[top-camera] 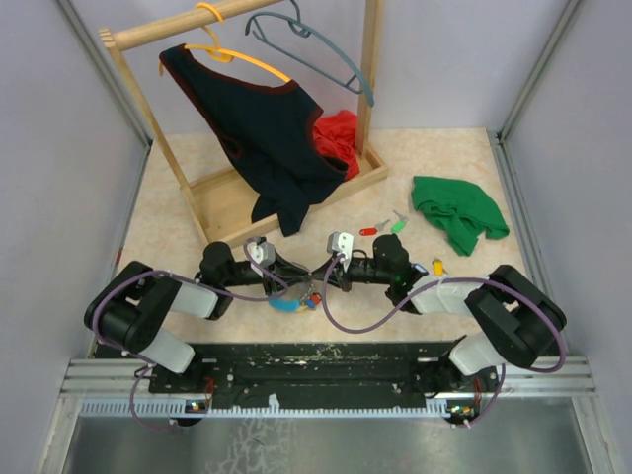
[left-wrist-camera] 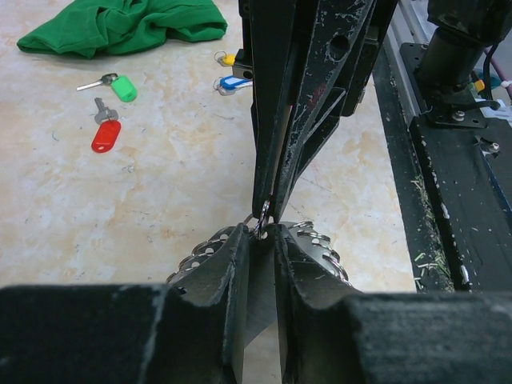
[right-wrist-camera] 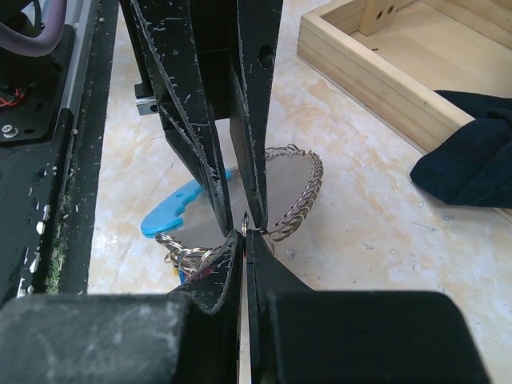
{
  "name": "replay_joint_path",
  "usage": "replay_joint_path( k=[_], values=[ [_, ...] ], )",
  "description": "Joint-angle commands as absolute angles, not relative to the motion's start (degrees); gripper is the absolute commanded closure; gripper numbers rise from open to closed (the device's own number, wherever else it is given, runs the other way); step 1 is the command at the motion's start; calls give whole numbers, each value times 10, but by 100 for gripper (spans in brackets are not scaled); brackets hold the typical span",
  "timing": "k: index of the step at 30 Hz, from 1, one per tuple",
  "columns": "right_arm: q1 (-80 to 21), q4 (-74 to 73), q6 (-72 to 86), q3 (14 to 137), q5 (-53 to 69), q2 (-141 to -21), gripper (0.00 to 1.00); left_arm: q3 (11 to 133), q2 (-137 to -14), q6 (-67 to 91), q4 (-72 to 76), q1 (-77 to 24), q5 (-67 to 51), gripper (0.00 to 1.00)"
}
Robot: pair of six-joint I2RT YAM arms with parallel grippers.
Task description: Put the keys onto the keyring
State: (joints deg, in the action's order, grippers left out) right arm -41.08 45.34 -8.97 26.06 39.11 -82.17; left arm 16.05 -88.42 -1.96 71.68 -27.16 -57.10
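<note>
- Meeting tip to tip low over the tabletop (left-wrist-camera: 160, 184), the left end effector (left-wrist-camera: 261, 240) and the right end effector (right-wrist-camera: 242, 238) point straight at each other just ahead of the arm bases.
- Only the right one is closed on the keyring (top-camera: 287, 303). The right one's fingers are pressed nearly together, and the left one's leave only a narrow slit. A small metal ring (left-wrist-camera: 262, 230) sits pinched where the four tips converge.
- The keyring's light-blue band (right-wrist-camera: 172, 212) lies toward the near edge. Its coiled loop (right-wrist-camera: 314, 180) arcs out on the side of the wooden rack (right-wrist-camera: 376, 72), where a dark garment (right-wrist-camera: 468, 152) lies.
- A tangle of smaller rings with coloured bits hangs beside the band, too bunched to tell apart.
- Four keys lie loose on the tabletop, well apart from the keyring. The red key (left-wrist-camera: 105, 134) and green key (left-wrist-camera: 122, 86) are side by side. The yellow key (left-wrist-camera: 230, 58) and blue key (left-wrist-camera: 233, 82) are close together, near a green cloth (left-wrist-camera: 120, 28).
</note>
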Motion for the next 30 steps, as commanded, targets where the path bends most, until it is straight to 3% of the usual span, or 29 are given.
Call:
replay_joint_path(
  k=[1, 6, 13, 16, 22, 30],
  values=[
    [-405, 507, -89, 293, 412, -813, 100, 167, -892, -15, 730, -273, -589, 75],
    [-405, 510, -83, 297, 422, -816, 100, 169, -889, -13, 732, -275, -583, 77],
    [-405, 507, -77, 290, 418, -813, 100, 169, -867, -11, 727, -277, -572, 99],
    [-404, 498, -81, 280, 402, -803, 99, 174, -843, -32, 673, -281, -558, 100],
    [-387, 463, -85, 256, 369, -763, 66, 194, -798, -102, 535, -304, -518, 100],
    [-370, 415, -109, 232, 347, -728, 59, 236, -759, -159, 396, -334, -461, 100]
  ],
)
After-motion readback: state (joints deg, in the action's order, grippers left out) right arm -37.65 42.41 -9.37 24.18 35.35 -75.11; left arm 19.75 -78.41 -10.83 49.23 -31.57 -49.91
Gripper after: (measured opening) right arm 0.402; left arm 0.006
